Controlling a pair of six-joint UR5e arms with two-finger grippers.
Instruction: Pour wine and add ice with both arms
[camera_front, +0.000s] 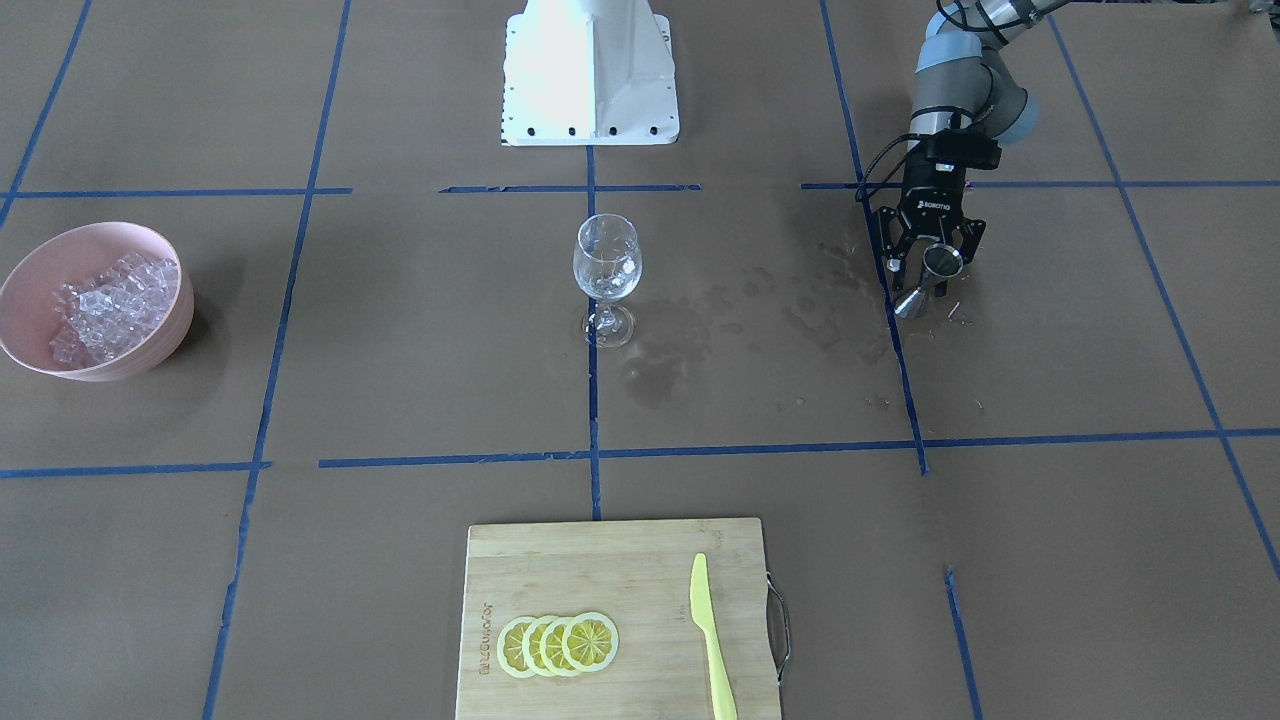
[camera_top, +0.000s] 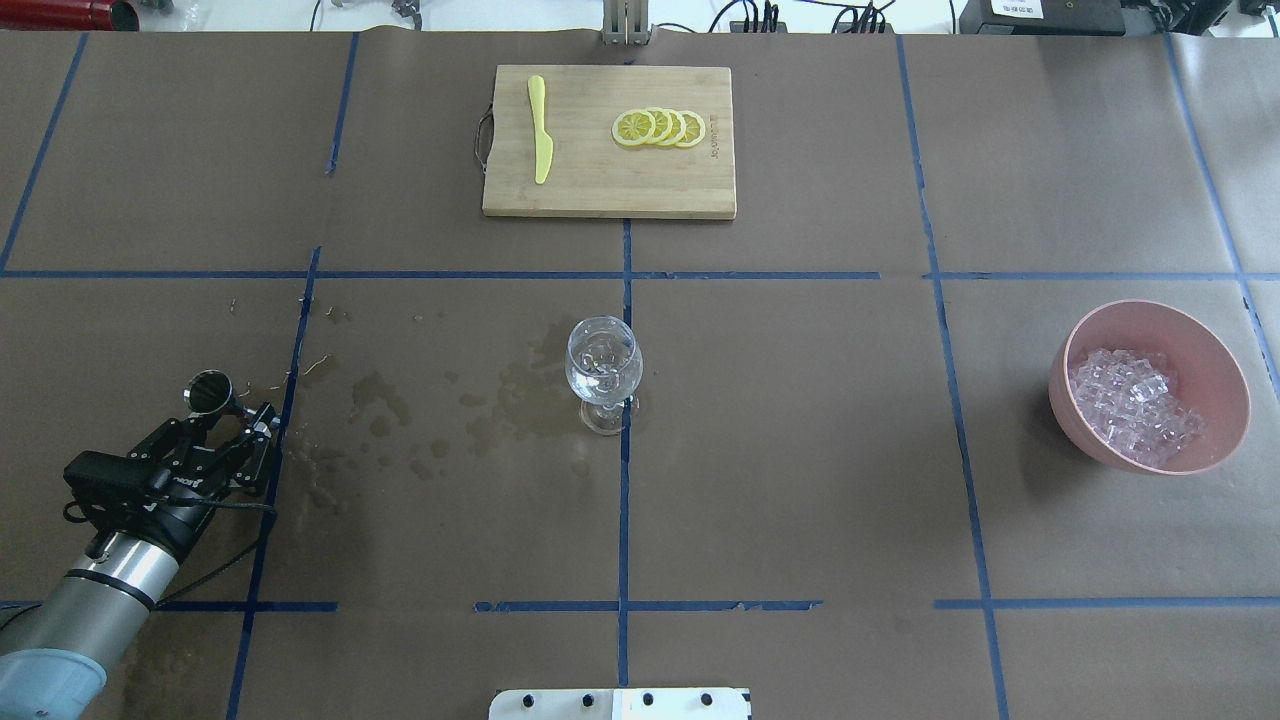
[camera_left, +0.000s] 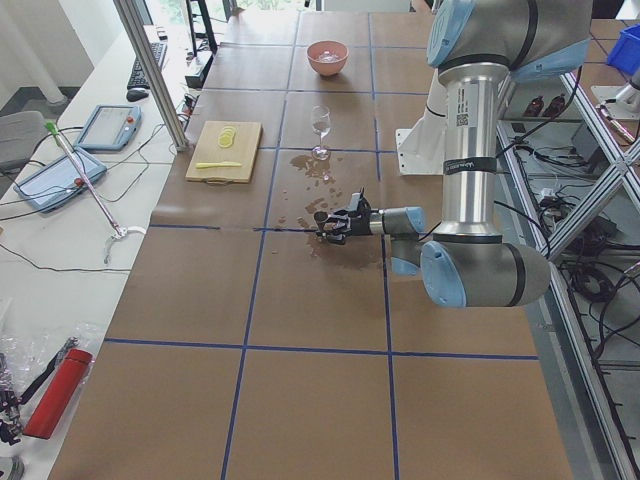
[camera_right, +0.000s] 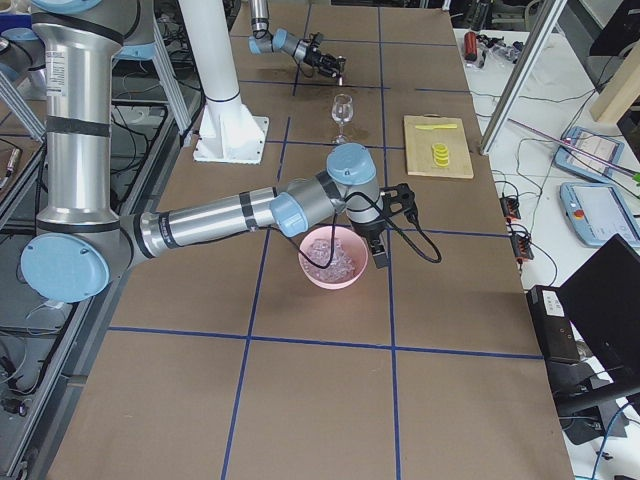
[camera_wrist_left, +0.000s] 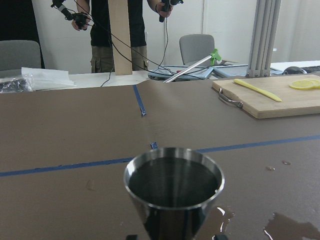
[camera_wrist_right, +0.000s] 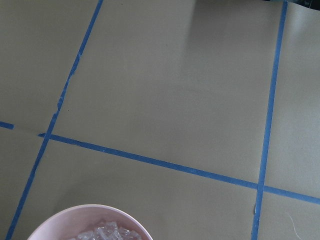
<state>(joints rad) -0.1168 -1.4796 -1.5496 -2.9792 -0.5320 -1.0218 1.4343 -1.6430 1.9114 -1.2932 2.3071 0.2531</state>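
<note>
My left gripper (camera_front: 935, 275) is part open around a steel jigger (camera_front: 940, 262) that stands on the paper, far to the left of the wine glass (camera_front: 607, 268). In the left wrist view the jigger (camera_wrist_left: 173, 192) stands upright with a dark inside, and I cannot make out any wine in it. The glass (camera_top: 603, 362) stands upright at the table's middle, and its contents are unclear. The ice (camera_top: 1135, 405) heaps in a pink bowl (camera_top: 1150, 306). My right gripper (camera_right: 378, 255) shows only in the exterior right view, at the bowl's edge; it is wide open.
A wooden cutting board (camera_top: 600, 180) holds lemon slices (camera_top: 660, 127) and a yellow knife (camera_top: 540, 135) at the far side. Dark wet stains (camera_top: 480, 400) lie between the jigger and the glass. The white pedestal (camera_front: 590, 70) stands at the robot's side.
</note>
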